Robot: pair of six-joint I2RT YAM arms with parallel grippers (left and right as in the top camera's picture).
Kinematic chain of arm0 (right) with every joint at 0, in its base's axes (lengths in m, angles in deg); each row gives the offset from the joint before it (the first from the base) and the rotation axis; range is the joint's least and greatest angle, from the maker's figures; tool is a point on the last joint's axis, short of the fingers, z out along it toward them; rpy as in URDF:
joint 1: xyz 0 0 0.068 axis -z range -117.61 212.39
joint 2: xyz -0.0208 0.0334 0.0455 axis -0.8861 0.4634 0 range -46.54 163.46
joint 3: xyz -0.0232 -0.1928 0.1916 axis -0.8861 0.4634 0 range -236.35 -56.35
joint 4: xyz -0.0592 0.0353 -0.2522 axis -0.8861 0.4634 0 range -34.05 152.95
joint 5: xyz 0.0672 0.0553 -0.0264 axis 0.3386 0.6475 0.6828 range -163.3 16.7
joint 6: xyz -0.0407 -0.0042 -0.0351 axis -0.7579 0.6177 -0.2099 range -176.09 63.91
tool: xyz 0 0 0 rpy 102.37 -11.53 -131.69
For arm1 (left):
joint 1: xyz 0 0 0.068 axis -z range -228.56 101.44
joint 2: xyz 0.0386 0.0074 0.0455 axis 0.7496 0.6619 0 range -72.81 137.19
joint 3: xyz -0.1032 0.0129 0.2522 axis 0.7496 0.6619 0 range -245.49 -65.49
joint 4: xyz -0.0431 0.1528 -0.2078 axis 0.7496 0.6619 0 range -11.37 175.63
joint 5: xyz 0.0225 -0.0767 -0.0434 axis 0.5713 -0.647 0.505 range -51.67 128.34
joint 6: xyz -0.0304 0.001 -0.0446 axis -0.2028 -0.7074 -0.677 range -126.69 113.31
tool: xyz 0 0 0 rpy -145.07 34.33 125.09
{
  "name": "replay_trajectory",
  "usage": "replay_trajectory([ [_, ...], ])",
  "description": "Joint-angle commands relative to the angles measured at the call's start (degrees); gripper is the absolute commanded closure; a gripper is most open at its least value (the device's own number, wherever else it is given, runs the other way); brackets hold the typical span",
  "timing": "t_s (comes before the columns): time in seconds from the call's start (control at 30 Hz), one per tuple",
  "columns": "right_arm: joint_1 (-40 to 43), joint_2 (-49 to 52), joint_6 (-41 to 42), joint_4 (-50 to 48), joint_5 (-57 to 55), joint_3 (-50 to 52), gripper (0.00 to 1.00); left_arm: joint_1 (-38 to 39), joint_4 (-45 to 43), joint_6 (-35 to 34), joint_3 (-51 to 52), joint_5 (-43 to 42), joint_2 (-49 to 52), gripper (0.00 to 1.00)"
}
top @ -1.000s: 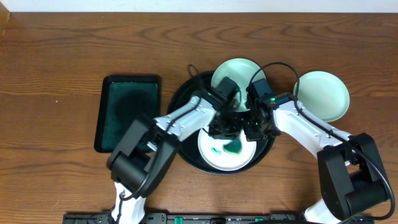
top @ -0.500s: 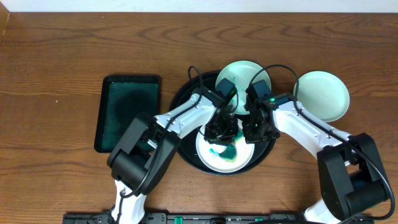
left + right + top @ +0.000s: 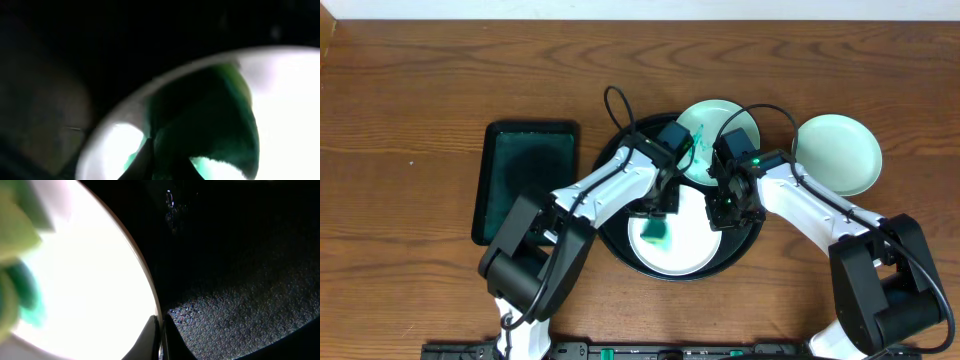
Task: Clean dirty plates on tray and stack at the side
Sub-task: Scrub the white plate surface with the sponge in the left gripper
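A white plate [image 3: 685,245] lies on the round black tray [image 3: 620,150]. My left gripper [image 3: 658,222] is shut on a green sponge [image 3: 656,230] and presses it on the plate's left part; the left wrist view shows the dark green sponge [image 3: 210,125] on the white plate [image 3: 110,145]. My right gripper [image 3: 722,215] is shut on the white plate's right rim [image 3: 150,305]. A mint-green plate [image 3: 720,125] with teal smears lies at the tray's back. A second mint-green plate [image 3: 837,152] sits on the table to the right.
A smaller black rectangular tray [image 3: 525,180] with a green wet bottom stands left of the round tray. Both arms cross over the round tray. The wooden table [image 3: 420,100] surrounds everything.
My left gripper has swept the sponge from the plate's middle to its left side. Teal still shows on the white plate beside the sponge. The right gripper stays put.
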Motion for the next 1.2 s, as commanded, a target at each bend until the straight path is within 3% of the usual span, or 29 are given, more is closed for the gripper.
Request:
replay_trajectory([
  [0.0, 0.31, 0.48, 0.13, 0.13, -2.73, -0.09, 0.99, -2.99, -1.49, -1.01, 3.17, 30.73, 5.64, 0.93],
  [0.2, 0.31, 0.48, 0.11, 0.26, -2.73, -0.09, 0.99, -2.99, -0.39, -0.33, 3.17, 27.96, 5.64, 0.93],
  [0.47, 0.31, 0.48, 0.11, 0.26, -2.73, -0.09, 0.99, -2.56, 0.76, 16.83, 3.17, -7.15, 5.60, 0.93],
  [0.63, 0.31, 0.48, -0.13, 0.28, -2.73, -0.09, 0.99, -2.29, -0.61, 18.69, 3.08, -21.64, 5.57, 0.93],
  [0.97, 0.31, 0.48, -0.35, 0.52, -2.73, -0.09, 0.99, -2.29, -6.36, 18.60, 3.08, -35.12, 5.57, 0.93],
  [1.17, 0.31, 0.48, -0.37, 0.48, -2.73, -0.09, 0.99, -2.32, -8.00, 18.16, 3.08, -36.61, 5.57, 0.93],
])
